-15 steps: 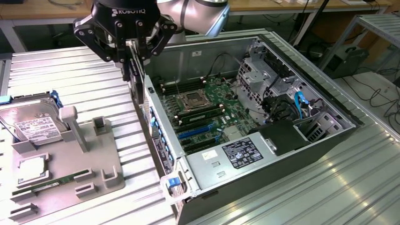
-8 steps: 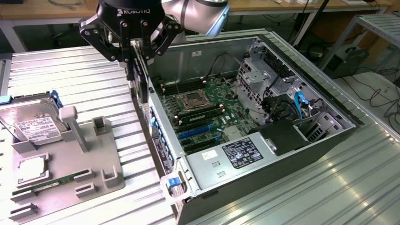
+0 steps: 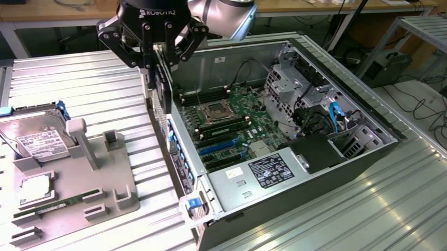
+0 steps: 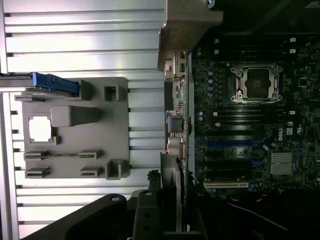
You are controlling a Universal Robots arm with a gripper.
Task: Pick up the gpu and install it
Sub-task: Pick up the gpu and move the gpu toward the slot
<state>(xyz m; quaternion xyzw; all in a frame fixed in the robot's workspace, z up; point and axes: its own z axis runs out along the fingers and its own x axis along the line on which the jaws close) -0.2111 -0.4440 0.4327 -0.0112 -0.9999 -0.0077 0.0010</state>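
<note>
While the hard drive [image 3: 33, 137] and the RAM stick [image 3: 50, 209] lie on the grey holder [image 3: 98, 183] at the exterior view's left, my claw [image 3: 157, 63] hangs at the rear wall of the open computer case [image 3: 223, 65], pinching the gpu [image 3: 162, 86] by its upper edge. It hangs upright, edge-on. Further right lie the motherboard [image 3: 237, 117] and power supply [image 3: 258, 172].
</note>
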